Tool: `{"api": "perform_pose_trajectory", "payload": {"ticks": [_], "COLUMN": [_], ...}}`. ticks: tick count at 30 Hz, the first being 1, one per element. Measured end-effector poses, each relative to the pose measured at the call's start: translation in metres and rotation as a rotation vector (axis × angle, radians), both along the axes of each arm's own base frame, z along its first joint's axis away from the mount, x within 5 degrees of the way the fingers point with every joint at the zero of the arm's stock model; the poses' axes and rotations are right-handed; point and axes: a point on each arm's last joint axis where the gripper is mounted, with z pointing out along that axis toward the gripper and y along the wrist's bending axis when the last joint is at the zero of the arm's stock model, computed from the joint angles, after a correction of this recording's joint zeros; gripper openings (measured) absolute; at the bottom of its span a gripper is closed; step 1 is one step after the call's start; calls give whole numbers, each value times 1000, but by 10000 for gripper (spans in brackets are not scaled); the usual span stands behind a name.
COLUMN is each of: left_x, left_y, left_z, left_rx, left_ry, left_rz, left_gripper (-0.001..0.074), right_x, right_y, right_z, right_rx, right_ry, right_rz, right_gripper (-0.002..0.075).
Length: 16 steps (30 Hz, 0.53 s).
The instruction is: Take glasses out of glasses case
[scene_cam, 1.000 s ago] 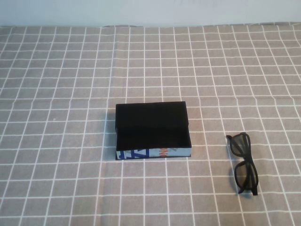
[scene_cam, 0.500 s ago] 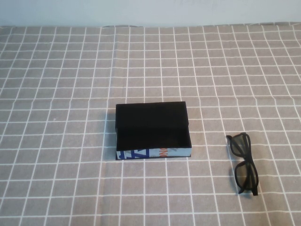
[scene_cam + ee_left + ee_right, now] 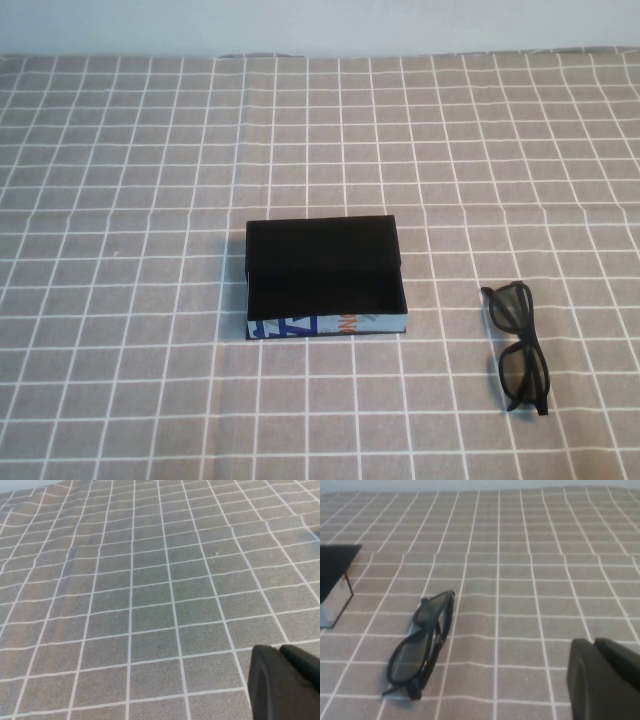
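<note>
Glasses lie folded on the bench, out of the glasses case, well to its right and apart from it (nearer the robot's edge than the case's back wall). Glasses case sits mid-bench, open, black inside showing, light front edge with blue and orange marks facing the robot. Bench cover is grey cloth with a white grid. Neither arm appears in the high view. Left gripper hangs over bare cloth in its wrist view, only a dark corner of it visible, so fingers can't be judged. Right gripper hangs near the glasses, not touching them; same problem, probably one finger edge showing, state unclear. Case corner sits beyond the glasses there.
</note>
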Motion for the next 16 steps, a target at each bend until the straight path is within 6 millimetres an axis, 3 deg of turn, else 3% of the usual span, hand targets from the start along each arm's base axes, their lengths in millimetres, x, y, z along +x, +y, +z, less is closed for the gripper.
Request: {"api": "perform_pose_trajectory", "payload": {"ticks": [16], "left_x": [0], "left_y": [0], "left_z": [0], "left_rx": [0], "left_ry": [0], "left_rz": [0], "left_gripper": [-4], "right_x": [-1], "right_y": [1], "right_z": [-3], "right_rx": [-5], "right_ry": [34], "right_rz": [11], "right_gripper": [-18]}}
